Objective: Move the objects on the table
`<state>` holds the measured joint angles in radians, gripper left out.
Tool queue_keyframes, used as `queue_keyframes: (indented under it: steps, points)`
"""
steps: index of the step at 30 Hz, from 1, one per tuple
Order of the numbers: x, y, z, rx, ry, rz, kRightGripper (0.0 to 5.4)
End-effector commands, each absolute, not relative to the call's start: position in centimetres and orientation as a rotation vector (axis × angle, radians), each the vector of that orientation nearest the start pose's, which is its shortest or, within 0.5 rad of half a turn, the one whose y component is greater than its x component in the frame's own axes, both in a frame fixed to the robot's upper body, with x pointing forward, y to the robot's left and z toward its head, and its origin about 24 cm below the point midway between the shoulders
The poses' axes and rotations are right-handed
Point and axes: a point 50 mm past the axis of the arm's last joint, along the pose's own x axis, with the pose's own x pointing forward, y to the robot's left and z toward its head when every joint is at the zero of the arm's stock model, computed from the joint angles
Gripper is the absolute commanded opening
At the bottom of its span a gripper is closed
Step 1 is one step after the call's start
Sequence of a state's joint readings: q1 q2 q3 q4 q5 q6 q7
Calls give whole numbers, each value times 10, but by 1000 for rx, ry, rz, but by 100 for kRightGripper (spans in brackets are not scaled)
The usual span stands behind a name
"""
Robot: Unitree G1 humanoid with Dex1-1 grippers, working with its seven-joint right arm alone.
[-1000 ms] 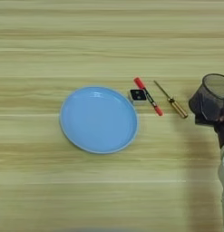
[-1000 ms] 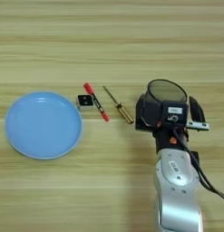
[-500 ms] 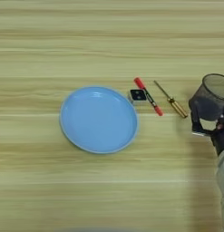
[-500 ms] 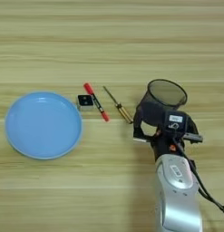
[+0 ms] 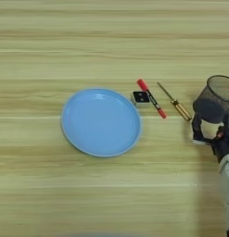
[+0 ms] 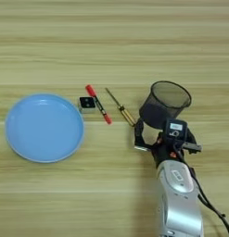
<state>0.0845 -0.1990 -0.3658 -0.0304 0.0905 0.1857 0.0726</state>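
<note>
Three small objects lie in a row on the table [image 6: 111,46], right of centre. They are a white cube with a black face [image 6: 87,103], a black pen with red ends [image 6: 98,104] and a thin screwdriver with an amber handle [image 6: 119,107]. My right gripper [image 6: 164,137] stands open just in front of the black mesh cup [image 6: 164,104], with nothing between its fingers. Its left finger [image 6: 138,137] is a little below the screwdriver's handle and apart from it. The silver forearm [image 6: 178,194] comes up from the bottom edge.
A round blue plate [image 6: 44,127] with nothing on it lies left of the cube, nearly touching it. The mesh cup stands upright to the right of the screwdriver. Bare wood lies behind the row and along the front left.
The gripper has come down toward the table, in front of the mesh cup. The cup, plate and small objects have stayed in place.
</note>
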Motion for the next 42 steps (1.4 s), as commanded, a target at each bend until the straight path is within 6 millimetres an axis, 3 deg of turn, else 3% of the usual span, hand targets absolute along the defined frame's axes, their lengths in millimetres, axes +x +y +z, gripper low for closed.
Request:
queue_keyframes:
  steps: [1, 42]
  points:
    - [235, -283, 65, -124, 43, -300, 537]
    - [264, -298, 69, -114, -8, -333, 537]
